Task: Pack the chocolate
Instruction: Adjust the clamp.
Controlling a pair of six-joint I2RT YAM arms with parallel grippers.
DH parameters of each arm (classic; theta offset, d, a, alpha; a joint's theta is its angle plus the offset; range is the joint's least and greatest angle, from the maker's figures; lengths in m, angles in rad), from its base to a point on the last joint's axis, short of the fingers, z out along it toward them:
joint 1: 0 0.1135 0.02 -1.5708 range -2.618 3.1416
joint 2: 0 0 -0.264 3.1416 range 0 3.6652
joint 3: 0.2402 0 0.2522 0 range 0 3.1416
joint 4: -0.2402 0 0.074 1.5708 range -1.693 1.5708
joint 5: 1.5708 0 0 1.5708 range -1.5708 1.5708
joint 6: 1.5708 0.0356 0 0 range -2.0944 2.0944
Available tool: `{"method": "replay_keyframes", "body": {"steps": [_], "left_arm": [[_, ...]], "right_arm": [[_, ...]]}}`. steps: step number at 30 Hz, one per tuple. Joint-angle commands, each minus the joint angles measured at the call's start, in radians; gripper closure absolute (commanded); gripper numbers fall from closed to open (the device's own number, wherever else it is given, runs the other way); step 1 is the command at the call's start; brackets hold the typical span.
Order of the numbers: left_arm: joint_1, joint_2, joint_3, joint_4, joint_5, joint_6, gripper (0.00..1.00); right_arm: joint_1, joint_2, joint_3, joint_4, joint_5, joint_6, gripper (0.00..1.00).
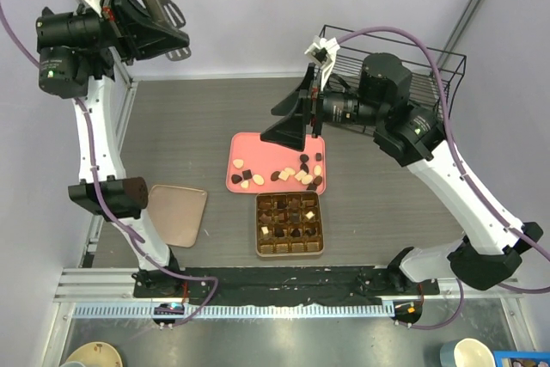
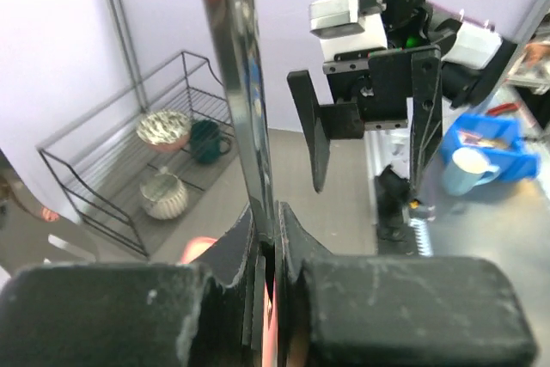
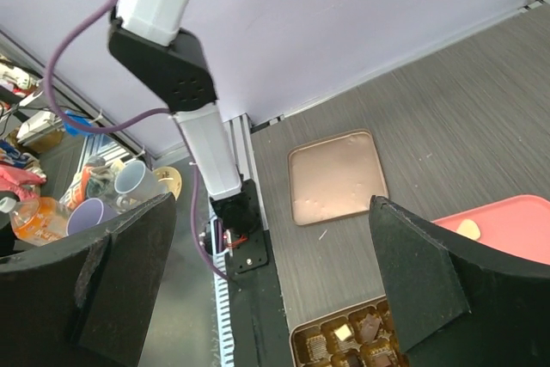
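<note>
Several loose pieces of chocolate, dark, brown and cream, lie on a pink tray. More pieces sit in some cells of the gold-brown gridded box just in front of the tray; the box also shows in the right wrist view. My right gripper hangs open and empty above the tray's far edge. Raised high at the far left, my left gripper is shut on metal tongs, well away from the chocolate.
A flat brown lid lies left of the box. A black wire rack with bowls and a cup stands at the back right. The left arm's base is bolted to the near rail.
</note>
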Motion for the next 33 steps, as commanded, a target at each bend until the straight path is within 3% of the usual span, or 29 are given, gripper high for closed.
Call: {"method": "replay_keyframes", "body": {"steps": [1,2,3,4,7,8,9,10,13,17,20,21,25,33], "left_arm": [[-0.072,0.008,0.290,0.111,0.162,0.257,1.00],[-0.086,-0.022,0.290,-0.204,0.151,0.404,1.00],[-0.092,-0.103,0.231,-0.345,0.107,0.523,1.00],[-0.080,-0.147,0.188,-0.490,0.064,0.753,1.00],[0.006,-0.300,0.049,-0.812,-0.120,1.018,1.00],[0.020,-0.317,0.131,-1.463,-0.374,1.537,1.00],[0.006,-0.317,0.217,-1.752,-0.522,1.772,1.00],[-0.065,-0.345,0.203,-1.873,-0.600,1.896,1.00],[-0.066,-0.423,0.047,-1.867,-0.617,1.934,1.00],[-0.073,-0.484,-0.226,-2.069,-0.536,2.049,1.00],[-0.162,-0.556,-0.346,-2.274,-0.563,2.261,1.00],[-0.252,-0.570,-0.398,-2.331,-0.591,2.379,1.00],[-0.449,-0.596,-0.483,-2.635,-0.724,2.605,1.00],[-0.567,-0.604,-0.613,-2.810,-0.728,2.685,1.00]], "right_arm": [[0.043,-0.018,0.008,0.056,0.026,0.010,0.00],[0.056,-0.018,0.010,0.060,0.065,-0.003,0.01],[0.085,-0.023,0.010,0.063,0.095,-0.013,0.00],[0.107,-0.027,0.002,0.066,0.125,-0.027,0.00],[0.156,-0.058,-0.048,0.095,0.240,-0.057,0.00],[0.162,-0.067,-0.064,0.112,0.256,-0.060,0.00],[0.168,-0.082,-0.076,0.119,0.279,-0.059,0.00],[0.176,-0.089,-0.087,0.121,0.282,-0.060,0.00],[0.181,-0.110,-0.089,0.115,0.316,-0.076,0.00],[0.179,-0.133,-0.104,0.087,0.333,-0.106,0.00],[0.179,-0.161,-0.153,0.086,0.328,-0.135,0.00],[0.181,-0.167,-0.167,0.087,0.325,-0.146,0.00],[0.181,-0.190,-0.225,0.083,0.280,-0.195,0.00],[0.181,-0.288,-0.345,0.072,0.307,-0.287,0.00]]}}
